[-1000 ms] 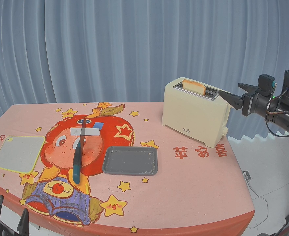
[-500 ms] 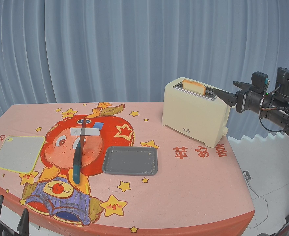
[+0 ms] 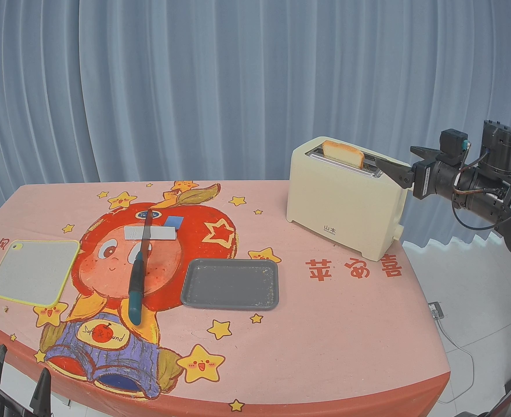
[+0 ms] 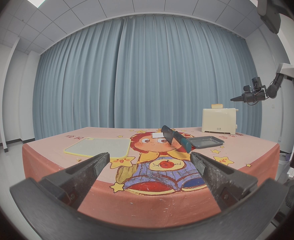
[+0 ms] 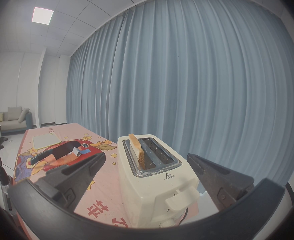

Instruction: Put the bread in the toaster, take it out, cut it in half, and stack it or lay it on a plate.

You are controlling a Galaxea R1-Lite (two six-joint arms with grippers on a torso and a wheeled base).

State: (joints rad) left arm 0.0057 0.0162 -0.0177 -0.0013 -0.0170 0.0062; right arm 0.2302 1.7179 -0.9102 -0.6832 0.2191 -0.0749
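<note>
At the lower left of the head view my left fingers [image 3: 41, 384] hung apart and empty, off the tabletop's [image 3: 336, 319] near edge. Right of centre the bread [image 3: 343, 153] stood in the toaster [image 3: 343, 198], its top poking out of the slot. My right fingers [image 3: 399, 174] were spread, empty, just beside the toaster's top. I judged the slice light, crisp and crumbly: pinch its exposed top across the flat faces, gently.

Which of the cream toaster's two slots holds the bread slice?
The table-side slot of the cream toaster holds the toasted bread slice, standing upright; the curtain-side slot is empty.
</note>
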